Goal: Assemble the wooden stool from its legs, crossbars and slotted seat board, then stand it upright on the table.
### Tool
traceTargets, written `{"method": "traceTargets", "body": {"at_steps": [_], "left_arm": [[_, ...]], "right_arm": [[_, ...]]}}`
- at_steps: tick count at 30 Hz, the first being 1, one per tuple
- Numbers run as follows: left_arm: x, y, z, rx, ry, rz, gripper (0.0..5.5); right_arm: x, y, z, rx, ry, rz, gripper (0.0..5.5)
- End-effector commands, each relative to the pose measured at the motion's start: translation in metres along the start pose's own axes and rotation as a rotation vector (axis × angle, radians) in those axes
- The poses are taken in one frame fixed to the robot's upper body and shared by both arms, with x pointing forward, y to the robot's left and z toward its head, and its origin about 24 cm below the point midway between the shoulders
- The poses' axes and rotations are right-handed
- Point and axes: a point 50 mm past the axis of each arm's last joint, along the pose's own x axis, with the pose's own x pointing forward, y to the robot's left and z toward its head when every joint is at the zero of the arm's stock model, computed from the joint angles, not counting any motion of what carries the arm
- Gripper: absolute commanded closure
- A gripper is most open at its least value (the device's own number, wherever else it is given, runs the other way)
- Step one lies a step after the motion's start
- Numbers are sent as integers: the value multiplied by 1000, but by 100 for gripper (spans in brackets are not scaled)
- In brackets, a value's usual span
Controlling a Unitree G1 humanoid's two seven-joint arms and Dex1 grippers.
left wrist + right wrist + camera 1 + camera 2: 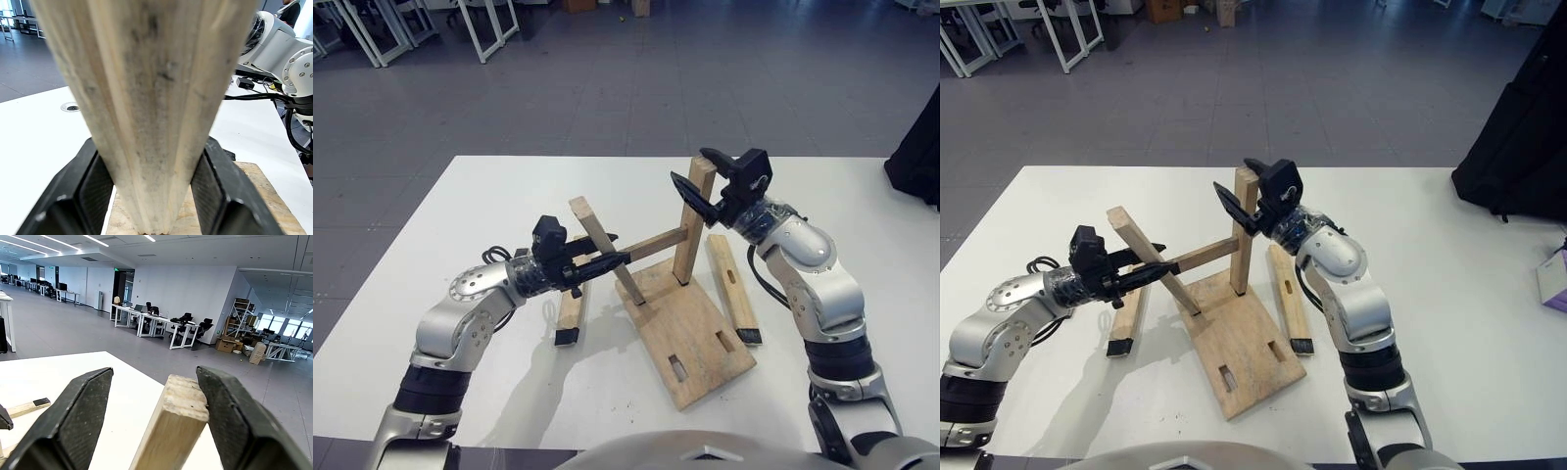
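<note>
Seat board (700,343) on table (480,206), leaning leg (599,235), crossbar (658,242) and upright leg (691,235) atop it, left loose leg (570,318), right loose leg (732,289) flanking.

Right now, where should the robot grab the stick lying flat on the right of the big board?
Probably its far half, from straight above, fingers across the narrow width. The loose leg lies flat on the table, and there the gap to the seat board looks widest.

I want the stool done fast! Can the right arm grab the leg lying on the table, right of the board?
Probably yes. The loose leg lies flat on the table right of the seat board, uncovered. The right gripper is open around the upright leg's top, gripping nothing.
</note>
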Motion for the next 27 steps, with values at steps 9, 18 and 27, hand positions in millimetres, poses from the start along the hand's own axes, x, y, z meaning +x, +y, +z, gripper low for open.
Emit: {"method": "traceTargets", "body": {"at_steps": [9, 18, 27], "left_arm": [[5, -3, -45, -163, 117, 114, 269], [-1, 9, -21, -89, 43, 220, 269], [-6, 17, -22, -124, 13, 296, 269]], "right_arm": [[-9, 40, -33, 34, 188, 332, 244], [-20, -15, 11, -103, 76, 120, 244], [-41, -66, 34, -177, 69, -49, 244]]}}
